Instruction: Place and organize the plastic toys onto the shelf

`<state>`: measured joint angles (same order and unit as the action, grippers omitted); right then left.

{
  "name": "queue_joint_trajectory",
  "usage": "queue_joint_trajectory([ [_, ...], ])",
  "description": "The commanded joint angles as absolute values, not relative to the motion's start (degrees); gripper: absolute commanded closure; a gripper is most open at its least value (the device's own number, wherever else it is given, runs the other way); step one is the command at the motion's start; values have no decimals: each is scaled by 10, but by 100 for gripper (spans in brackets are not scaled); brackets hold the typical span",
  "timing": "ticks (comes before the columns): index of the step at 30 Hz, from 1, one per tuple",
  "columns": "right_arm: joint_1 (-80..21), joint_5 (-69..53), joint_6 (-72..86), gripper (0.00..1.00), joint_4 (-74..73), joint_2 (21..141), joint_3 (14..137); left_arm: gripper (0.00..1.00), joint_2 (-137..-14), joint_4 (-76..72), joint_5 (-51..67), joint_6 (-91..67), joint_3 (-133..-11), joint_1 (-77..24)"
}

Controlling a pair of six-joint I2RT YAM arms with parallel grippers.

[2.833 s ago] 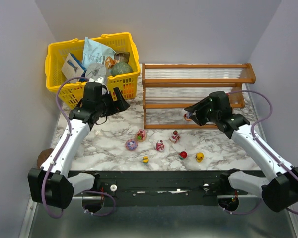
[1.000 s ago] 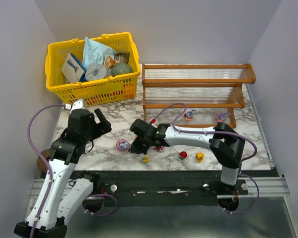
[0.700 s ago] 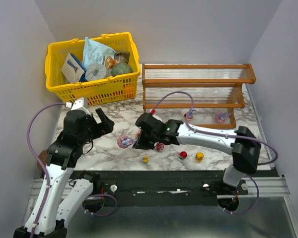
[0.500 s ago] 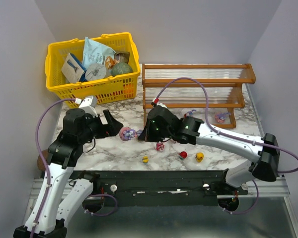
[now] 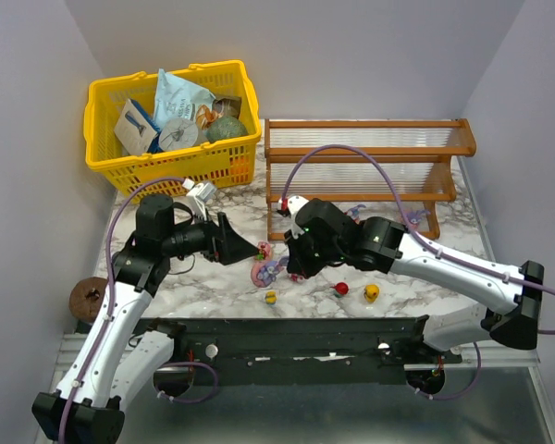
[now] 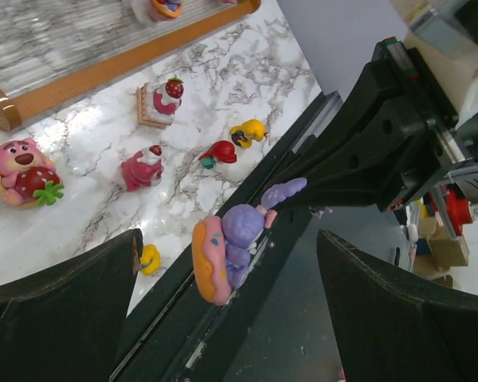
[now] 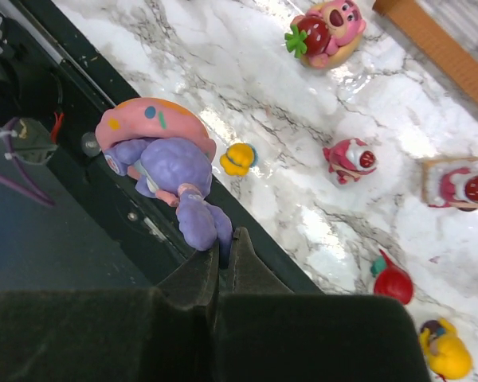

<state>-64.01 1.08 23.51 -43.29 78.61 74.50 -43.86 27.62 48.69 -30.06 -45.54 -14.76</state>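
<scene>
My right gripper [image 7: 227, 239] is shut on the long ear of a purple toy with a pink ring [image 7: 163, 155], holding it in the air over the table's near edge [image 5: 266, 270]. My left gripper [image 5: 247, 251] stands wide open just left of it; in the left wrist view the toy [image 6: 231, 251] hangs between the spread fingers [image 6: 64, 310], touching neither. On the marble lie a pink bear [image 7: 327, 28], a pink figure [image 7: 349, 157], a cake [image 7: 460, 187], a red toy [image 5: 341, 289], a yellow duck [image 5: 372, 293] and a small yellow toy [image 5: 270, 297]. The shelf [image 5: 365, 176] holds two toys [image 5: 412, 219] on its lowest tier.
A yellow basket [image 5: 106, 97] full of packets and jars stands at the back left. The black base rail [image 5: 296, 338] runs along the near edge under the held toy. A brown round thing [image 5: 86, 300] lies off the table's left side.
The right gripper has carried the purple toy rightward to the middle near edge. The open left gripper has swung right after it and now brackets it.
</scene>
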Motion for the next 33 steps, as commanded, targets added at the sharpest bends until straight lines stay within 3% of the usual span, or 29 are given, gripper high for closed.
queue_joint_trajectory([
  [1,-638,36,170,99,-455,755,747,1,-438,262,530,-294,-448,-154],
  [15,-638,-23,98,99,-493,776,817,2,-467,182,519,-340,-368,-281],
  [21,-637,-38,78,99,-510,785,825,15,-494,156,501,-349,-368,-310],
  [26,-637,-50,64,99,-518,783,821,18,-510,160,482,-334,-379,-310],
  [29,-637,-42,62,99,-520,782,820,26,-525,171,483,-317,-386,-311],
  [33,-637,-32,66,99,-518,781,824,54,-544,181,486,-306,-388,-316],
])
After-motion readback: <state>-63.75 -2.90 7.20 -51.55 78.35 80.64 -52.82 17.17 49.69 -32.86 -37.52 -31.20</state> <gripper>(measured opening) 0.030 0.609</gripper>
